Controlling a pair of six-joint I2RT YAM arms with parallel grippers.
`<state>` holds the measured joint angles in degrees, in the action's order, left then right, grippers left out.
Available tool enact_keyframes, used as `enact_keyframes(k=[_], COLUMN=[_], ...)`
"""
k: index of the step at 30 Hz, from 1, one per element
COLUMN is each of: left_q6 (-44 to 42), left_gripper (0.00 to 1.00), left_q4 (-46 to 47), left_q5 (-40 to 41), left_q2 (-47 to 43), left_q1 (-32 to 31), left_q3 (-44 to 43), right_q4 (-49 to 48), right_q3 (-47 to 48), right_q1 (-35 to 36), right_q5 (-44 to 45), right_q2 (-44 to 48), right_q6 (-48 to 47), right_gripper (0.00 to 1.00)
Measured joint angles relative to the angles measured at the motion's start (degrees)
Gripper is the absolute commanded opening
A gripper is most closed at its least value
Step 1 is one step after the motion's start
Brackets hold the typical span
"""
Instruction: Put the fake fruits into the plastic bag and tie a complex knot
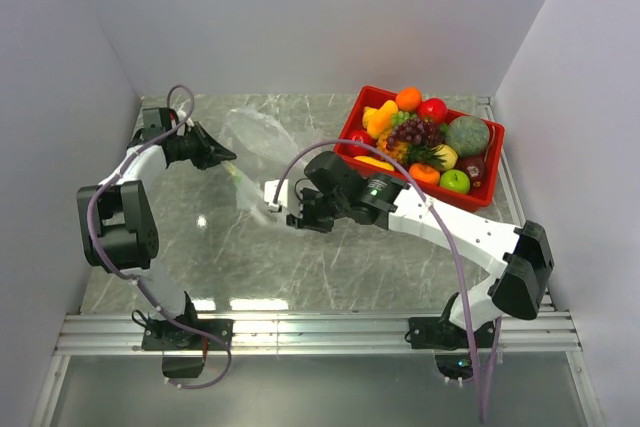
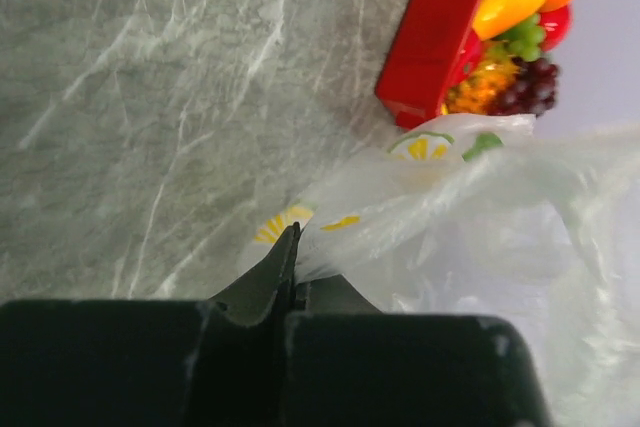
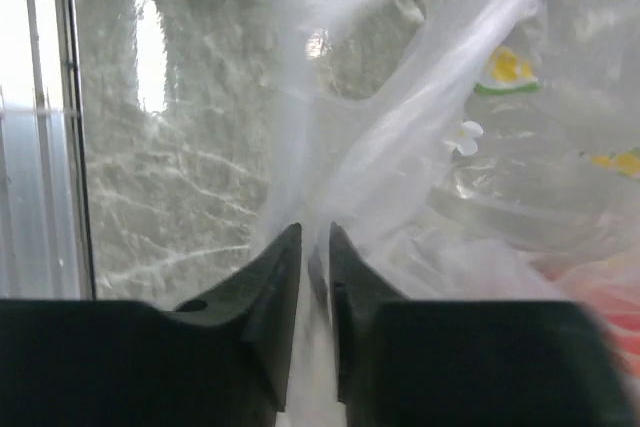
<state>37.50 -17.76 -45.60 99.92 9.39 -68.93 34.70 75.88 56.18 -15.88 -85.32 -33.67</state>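
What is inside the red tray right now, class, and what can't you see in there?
The red tray holds all the fake fruits, including purple grapes and a green apple. The piled fruit covers the tray floor, so anything beneath is hidden.

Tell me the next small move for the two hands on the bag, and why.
Probably draw the right hand away from the left hand to spread the thin transparent plastic bag open. Both hands pinch its film, it hangs empty above the table, and the glossy plastic fake fruits all sit in the red rectangular tray.
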Motion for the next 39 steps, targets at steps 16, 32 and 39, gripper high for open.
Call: enact_keyframes(k=[16, 32, 39], left_q6=[-8.33, -9.44, -9.46], left_gripper=[0.0, 0.0, 0.0], left_q4=[-13.33, -14.23, -14.21], left_q5=[13.0, 13.46, 12.37], left_q2=[-9.11, -9.11, -9.11], left_q1=[-4.22, -4.22, -4.22], left_q3=[-1.38, -1.36, -1.31], right_q4=[1.14, 4.22, 7.15], right_q3=[18.45, 20.06, 22.4], right_q1=[-14.56, -47.71, -49.86], right_q5=[0.74, -1.25, 2.34], right_q2=[-3.19, -10.6, -19.78], right_q6=[13.6, 15.1, 4.15], right_gripper=[0.84, 0.98, 0.99])
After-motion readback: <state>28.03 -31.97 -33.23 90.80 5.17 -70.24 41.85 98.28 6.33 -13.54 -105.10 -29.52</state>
